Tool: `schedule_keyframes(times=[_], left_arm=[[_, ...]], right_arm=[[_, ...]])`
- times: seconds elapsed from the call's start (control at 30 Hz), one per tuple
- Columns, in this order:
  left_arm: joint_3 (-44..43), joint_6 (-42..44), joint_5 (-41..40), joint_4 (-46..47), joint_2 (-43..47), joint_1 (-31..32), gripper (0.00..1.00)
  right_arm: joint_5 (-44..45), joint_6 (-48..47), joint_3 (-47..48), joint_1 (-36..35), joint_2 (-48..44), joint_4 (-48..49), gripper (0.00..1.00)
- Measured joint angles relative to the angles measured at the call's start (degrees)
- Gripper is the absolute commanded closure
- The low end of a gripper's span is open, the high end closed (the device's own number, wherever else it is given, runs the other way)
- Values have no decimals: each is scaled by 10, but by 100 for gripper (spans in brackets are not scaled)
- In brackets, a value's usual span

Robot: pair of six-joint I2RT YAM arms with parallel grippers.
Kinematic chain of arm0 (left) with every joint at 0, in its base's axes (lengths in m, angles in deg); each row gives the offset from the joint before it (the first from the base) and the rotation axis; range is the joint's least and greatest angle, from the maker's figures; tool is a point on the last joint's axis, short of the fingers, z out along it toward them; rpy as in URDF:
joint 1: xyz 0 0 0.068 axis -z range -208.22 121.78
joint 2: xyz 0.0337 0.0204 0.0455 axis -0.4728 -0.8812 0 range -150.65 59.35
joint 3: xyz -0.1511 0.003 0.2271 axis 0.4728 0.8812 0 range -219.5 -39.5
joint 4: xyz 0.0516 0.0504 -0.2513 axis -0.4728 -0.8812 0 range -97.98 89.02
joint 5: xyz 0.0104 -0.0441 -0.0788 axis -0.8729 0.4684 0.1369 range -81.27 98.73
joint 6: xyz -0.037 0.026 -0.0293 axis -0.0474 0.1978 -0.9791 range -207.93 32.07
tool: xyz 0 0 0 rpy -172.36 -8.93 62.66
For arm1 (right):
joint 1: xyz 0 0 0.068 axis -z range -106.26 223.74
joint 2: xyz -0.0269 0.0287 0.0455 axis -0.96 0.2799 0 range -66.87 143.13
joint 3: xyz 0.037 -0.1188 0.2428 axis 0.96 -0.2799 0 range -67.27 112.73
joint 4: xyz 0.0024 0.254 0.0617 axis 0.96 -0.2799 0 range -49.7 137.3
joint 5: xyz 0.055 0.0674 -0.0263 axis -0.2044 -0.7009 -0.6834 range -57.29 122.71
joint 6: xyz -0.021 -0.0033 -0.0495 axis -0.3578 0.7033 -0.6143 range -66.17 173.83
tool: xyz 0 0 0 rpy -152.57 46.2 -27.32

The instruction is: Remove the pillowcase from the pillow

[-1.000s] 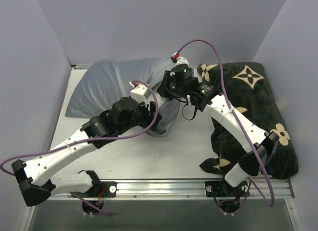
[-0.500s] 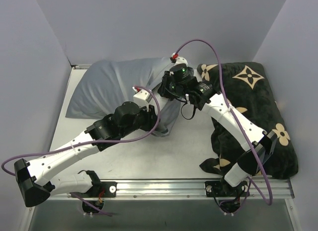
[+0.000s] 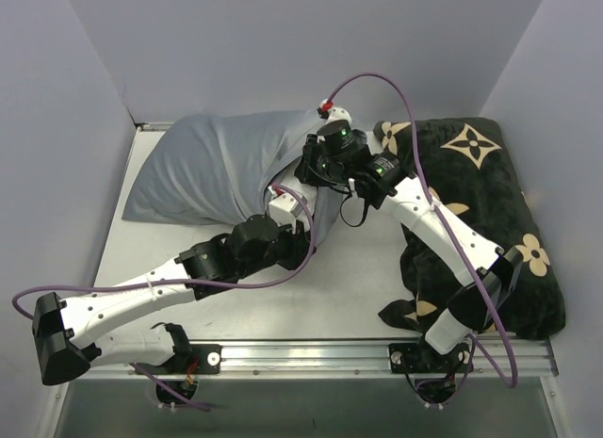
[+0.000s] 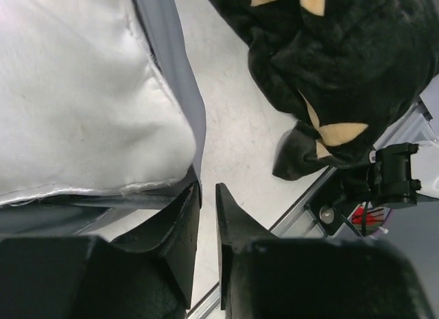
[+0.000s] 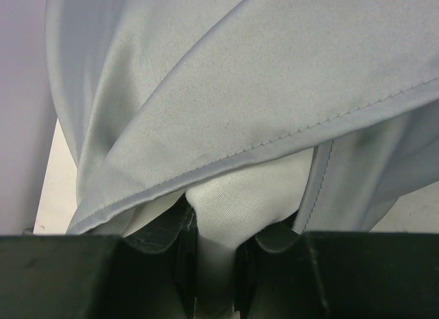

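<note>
Grey hem of the pillowcase (image 4: 180, 79) hangs just beside your left gripper (image 4: 208, 190), its jaws almost together on nothing. Beyond it, your right gripper (image 5: 216, 230) pinches the white pillow (image 5: 219, 195) by its corner. The pillow's length runs leftward from there, so I'd judge the sleeve peels that way.

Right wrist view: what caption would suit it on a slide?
The right gripper pinches a bulge of the white pillow showing beneath the hem of the blue-grey pillowcase.
</note>
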Motion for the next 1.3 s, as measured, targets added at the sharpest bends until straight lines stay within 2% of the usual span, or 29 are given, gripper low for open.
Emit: schedule_keyframes(times=[0.17, 0.5, 0.67, 0.83, 1.03, 1.13, 1.17, 1.23, 1.27, 1.3], left_arm=[[43, -47, -51, 13, -1, -2, 100], [156, -189, -143, 45, 6, -92, 100], [217, -264, -125, 100, 16, -203, 100], [193, -283, -97, 109, -9, -265, 100], [116, -278, -25, 76, -99, -340, 100], [86, -264, -5, 50, -144, -378, 96], [76, -255, -1, 40, -159, -390, 87], [58, -236, 11, 21, -186, -413, 76], [52, -225, 13, 14, -198, -425, 60], [49, -212, 12, 6, -205, -435, 50]], right_arm=[[0, 0, 0, -4, 0, -2, 100], [-26, 15, -11, 7, -21, -12, 100], [-63, 36, -62, 38, -68, -17, 100], [-86, 50, -165, 38, -149, 17, 100], [-76, 61, -318, -4, -232, 103, 100], [-61, 61, -371, -44, -227, 149, 100], [-59, 61, -381, -59, -218, 162, 100], [-58, 61, -386, -85, -186, 187, 100], [-60, 61, -386, -95, -167, 204, 100], [-64, 61, -385, -101, -147, 218, 100]])
